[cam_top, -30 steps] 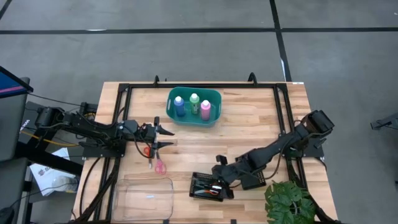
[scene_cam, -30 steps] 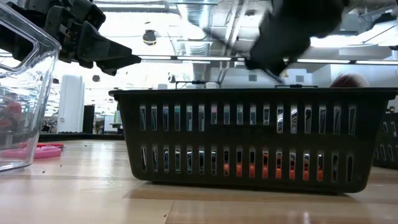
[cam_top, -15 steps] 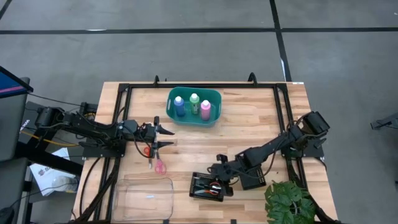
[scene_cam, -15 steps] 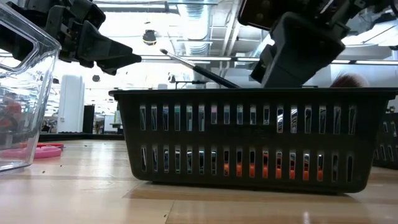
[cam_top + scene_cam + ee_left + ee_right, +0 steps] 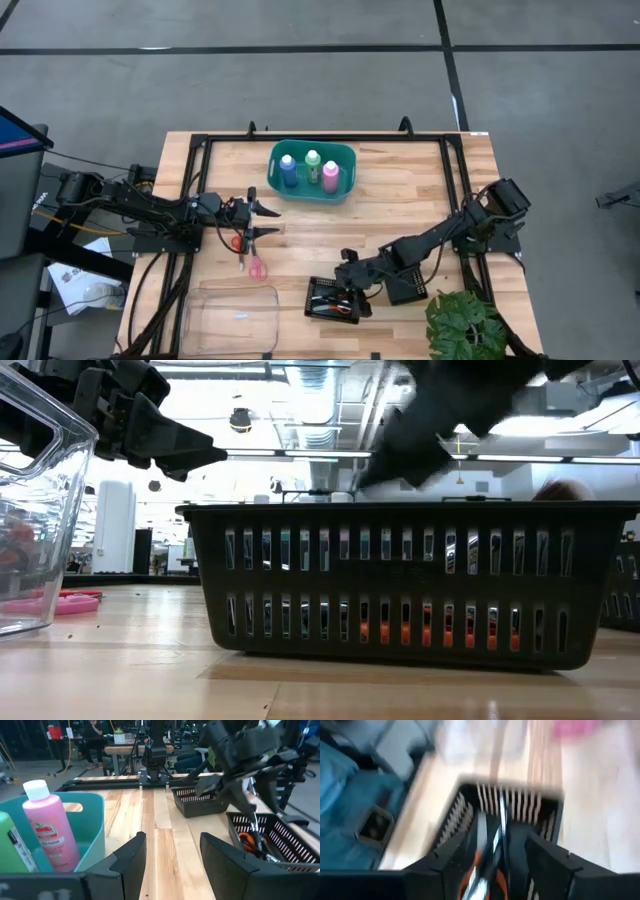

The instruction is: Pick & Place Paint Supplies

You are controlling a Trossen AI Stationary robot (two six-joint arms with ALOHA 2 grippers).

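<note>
My right gripper stands open just above a black mesh tray at the table's near middle. Orange-handled scissors and a thin brush lie inside the tray. My left gripper hovers open at the left middle, nothing between its fingers. Red scissors and pink scissors lie flat on the wood near it. The blue, green and pink bottles stand upright in the teal basket at the far middle.
A clear plastic bin sits at the near left edge. A second black mesh tray stands right of the first, under my right arm. A green plant is at the near right corner. Bare wood lies between basket and trays.
My right gripper has shifted a little toward the table's left over the tray. Half a second ago a brush slanted up above the tray's rim below it; now a brush still shows above the rim.
</note>
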